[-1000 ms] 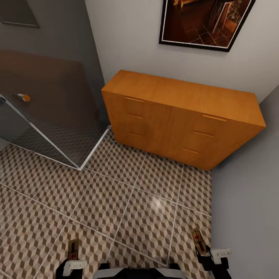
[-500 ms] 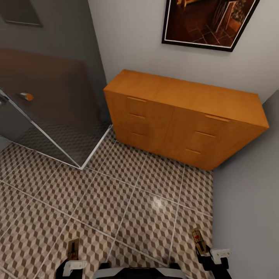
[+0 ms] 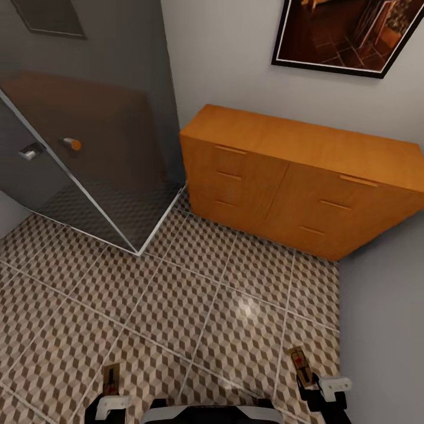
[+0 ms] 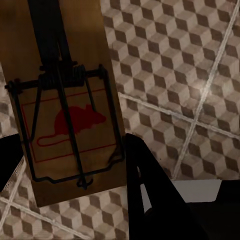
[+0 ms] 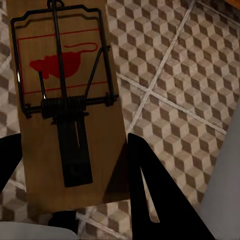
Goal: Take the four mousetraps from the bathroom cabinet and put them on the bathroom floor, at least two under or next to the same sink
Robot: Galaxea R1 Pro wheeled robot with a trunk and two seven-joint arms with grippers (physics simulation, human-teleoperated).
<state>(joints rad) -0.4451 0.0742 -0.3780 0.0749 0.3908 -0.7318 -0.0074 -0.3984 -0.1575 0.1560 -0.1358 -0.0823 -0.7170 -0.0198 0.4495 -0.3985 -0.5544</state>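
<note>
Two mousetraps held, one in each gripper, low over the bathroom floor (image 3: 194,306) and well apart from the cabinet (image 3: 306,176). Nothing lying on the tiles between the grippers and the cabinet. Just left of the cabinet, a dark glass shower screen (image 3: 100,159) with a shiny metal edge and a small orange knob (image 3: 72,143). Above the cabinet, a dark-framed picture (image 3: 347,35) on the pale wall. Right of the cabinet, a plain grey wall (image 3: 383,330).

Left gripper (image 3: 111,396) closed on the left mousetrap (image 4: 62,100), dark fingers (image 4: 145,195) pinching the board from both sides. Right gripper (image 3: 315,390) closed the same way on the right mousetrap (image 5: 65,95).

Flat tan wood boards, long and square-cornered, with thin dark wire loops, a coiled spring and a red mouse drawn inside a red box. Smooth orange-brown wood on the cabinet, flat top, slim bar handles on shut drawer fronts. Shiny square floor tiles with a brown, beige and white cube pattern and pale lines between.
</note>
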